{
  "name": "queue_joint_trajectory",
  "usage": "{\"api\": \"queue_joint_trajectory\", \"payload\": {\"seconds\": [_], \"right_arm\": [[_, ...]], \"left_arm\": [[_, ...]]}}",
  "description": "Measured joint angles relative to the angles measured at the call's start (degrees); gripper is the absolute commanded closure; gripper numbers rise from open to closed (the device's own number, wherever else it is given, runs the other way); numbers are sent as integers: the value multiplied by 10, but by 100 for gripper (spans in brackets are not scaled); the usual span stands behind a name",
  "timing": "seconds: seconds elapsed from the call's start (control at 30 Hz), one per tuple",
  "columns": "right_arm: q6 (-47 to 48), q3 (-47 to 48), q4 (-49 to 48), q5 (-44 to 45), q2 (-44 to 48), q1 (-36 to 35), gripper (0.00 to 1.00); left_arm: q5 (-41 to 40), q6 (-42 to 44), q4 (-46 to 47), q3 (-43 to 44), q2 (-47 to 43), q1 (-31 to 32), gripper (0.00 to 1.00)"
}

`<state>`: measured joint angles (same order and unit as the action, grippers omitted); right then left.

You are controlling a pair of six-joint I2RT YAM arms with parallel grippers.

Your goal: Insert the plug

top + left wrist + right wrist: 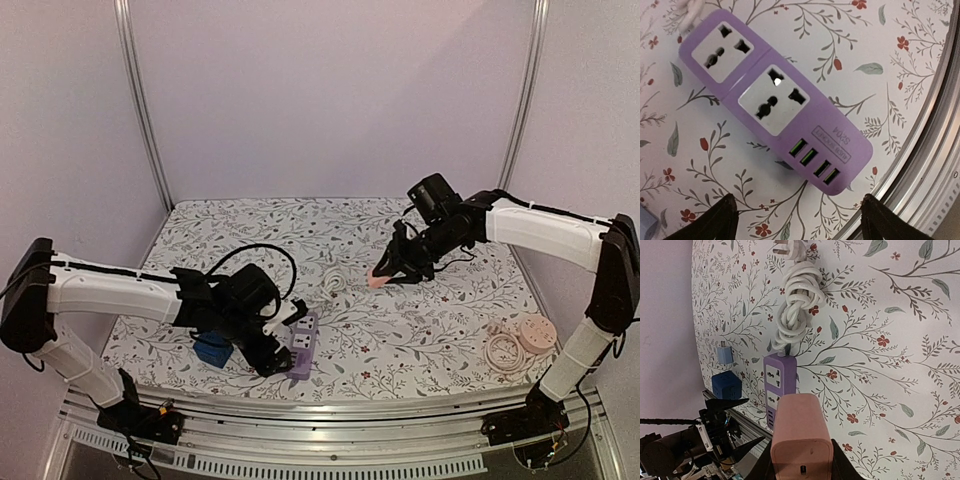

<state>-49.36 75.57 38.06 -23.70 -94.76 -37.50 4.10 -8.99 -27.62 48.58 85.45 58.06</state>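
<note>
The only print sits on the purple power strip (747, 82), which lies by the near edge of the worktop (875, 45). A small outlined label (832, 143) is on its top face, alongside the row of four USB ports. It appears upside down in the left wrist view. The larger line looks like "S204", though the digits are uncertain. The smaller line beside it is too fine to read. From above and from the right wrist, the label cannot be made out.

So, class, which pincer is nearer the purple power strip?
Left. The left pincer hovers right by the purple power strip, open; the right pincer is far off to its right, shut on the pink plug.
</note>
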Motion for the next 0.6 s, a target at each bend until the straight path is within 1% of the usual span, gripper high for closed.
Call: {"api": "queue_joint_trajectory", "payload": {"seconds": [0.1, 0.2, 0.37, 0.5, 0.6], "right_arm": [[-3, -1, 5, 6, 2, 0, 100], [-6, -2, 11, 9, 7, 0, 100], [-9, -6, 14, 11, 18, 0, 100], [-10, -11, 18, 12, 27, 0, 100], [-10, -13, 18, 16, 32, 0, 100]], "left_arm": [[22, -15, 3, -6, 14, 0, 24], [42, -24, 10, -7, 34, 0, 34], [68, -33, 22, 0, 76, 0, 46], [87, -34, 30, 27, 113, 0, 52], [99, -35, 33, 54, 140, 0, 53]]}}
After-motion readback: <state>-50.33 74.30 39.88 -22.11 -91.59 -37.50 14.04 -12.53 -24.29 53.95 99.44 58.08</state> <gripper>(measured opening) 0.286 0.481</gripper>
